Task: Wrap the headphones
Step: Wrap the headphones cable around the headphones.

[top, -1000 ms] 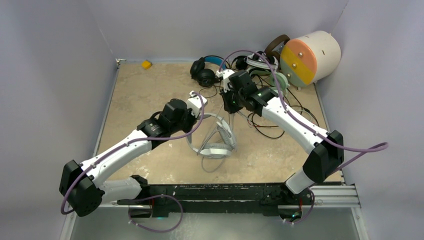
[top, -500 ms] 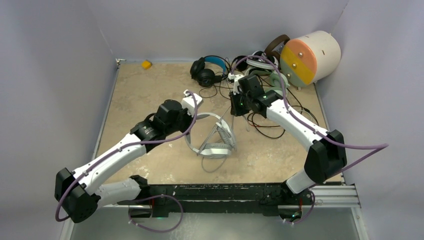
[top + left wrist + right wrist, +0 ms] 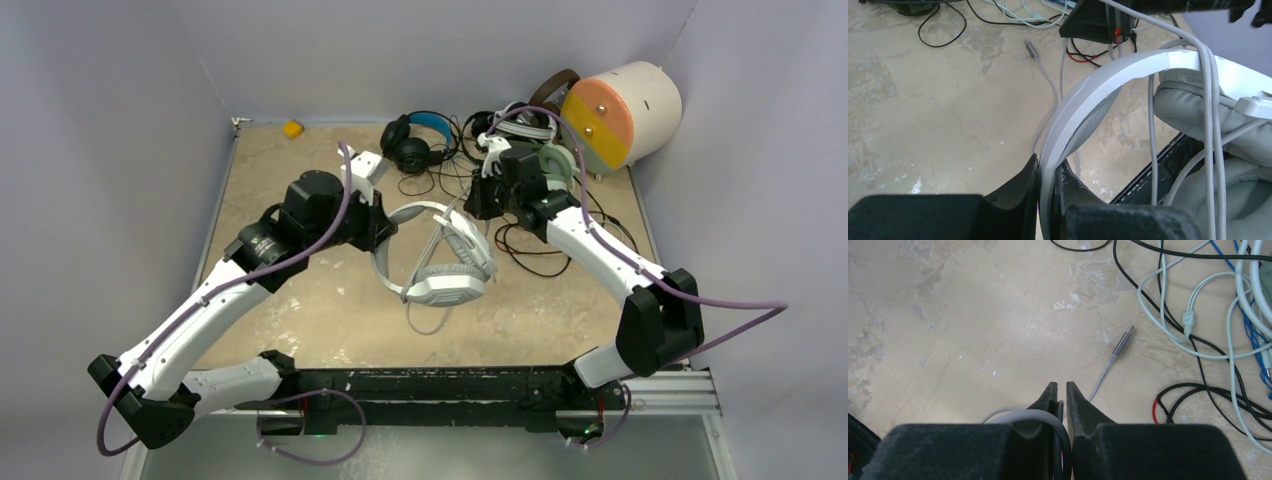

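Left jaws: pressed together on the headband (image 3: 1108,80) of the white-grey headset (image 3: 445,272), pinching it edge-on. The ear cups hang right of the grip, over the middle of the desk (image 3: 300,300), apparently lifted clear of it.

Right jaws: all but closed, pinching the headset's thin grey cable (image 3: 1100,377) a little back from its plug (image 3: 1123,340). The plug lies on the desk just beyond the tips.

Step in hand (my judgement): winding the cable round the headset. Some strands already cross the band in the left wrist view.
- Left should hold the band rigid.
- Right should lead the cable round under light tension, each turn beside the last, so nothing slips off.

Surroundings:
- A tangle of black cables (image 3: 530,245) and a mint cable (image 3: 1188,320) lies just right of the right jaws. This is the likeliest snag for the free tail.
- The other headsets are piled at the back, from the middle towards the right: black-and-blue (image 3: 415,140), mint-green (image 3: 555,162).
- The cream cylinder (image 3: 620,110) stands right of the pile.
- The yellow block (image 3: 292,128) sits far left, well apart.
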Robot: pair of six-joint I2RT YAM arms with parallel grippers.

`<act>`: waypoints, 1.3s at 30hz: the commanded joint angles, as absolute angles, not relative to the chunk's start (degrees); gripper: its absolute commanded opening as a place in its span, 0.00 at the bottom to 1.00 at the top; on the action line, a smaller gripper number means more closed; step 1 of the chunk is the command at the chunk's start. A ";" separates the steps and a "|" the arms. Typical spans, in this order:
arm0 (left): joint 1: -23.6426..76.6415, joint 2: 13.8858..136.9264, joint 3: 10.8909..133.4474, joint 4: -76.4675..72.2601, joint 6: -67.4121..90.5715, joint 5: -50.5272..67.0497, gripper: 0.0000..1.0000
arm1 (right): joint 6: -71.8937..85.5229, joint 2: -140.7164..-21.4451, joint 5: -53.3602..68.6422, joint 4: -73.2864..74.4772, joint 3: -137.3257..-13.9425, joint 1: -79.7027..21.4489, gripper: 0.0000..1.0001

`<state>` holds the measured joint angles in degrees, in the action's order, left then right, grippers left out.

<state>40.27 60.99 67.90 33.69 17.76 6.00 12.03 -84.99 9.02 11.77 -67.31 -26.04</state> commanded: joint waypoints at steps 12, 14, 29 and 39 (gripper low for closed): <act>28.42 66.47 87.14 36.77 33.30 20.56 0.00 | 13.96 -86.98 14.87 -1.99 -60.64 -24.30 0.14; 27.75 68.11 89.22 37.03 33.46 20.61 0.00 | 13.94 -87.36 15.89 -3.90 -59.62 -24.21 0.14; 23.21 78.28 105.51 37.99 35.03 16.23 0.00 | 13.79 -91.82 17.54 -6.71 -58.76 -24.26 0.15; 22.94 78.48 106.56 39.02 33.01 10.33 0.00 | 13.93 -91.73 20.74 -10.19 -56.86 -24.28 0.21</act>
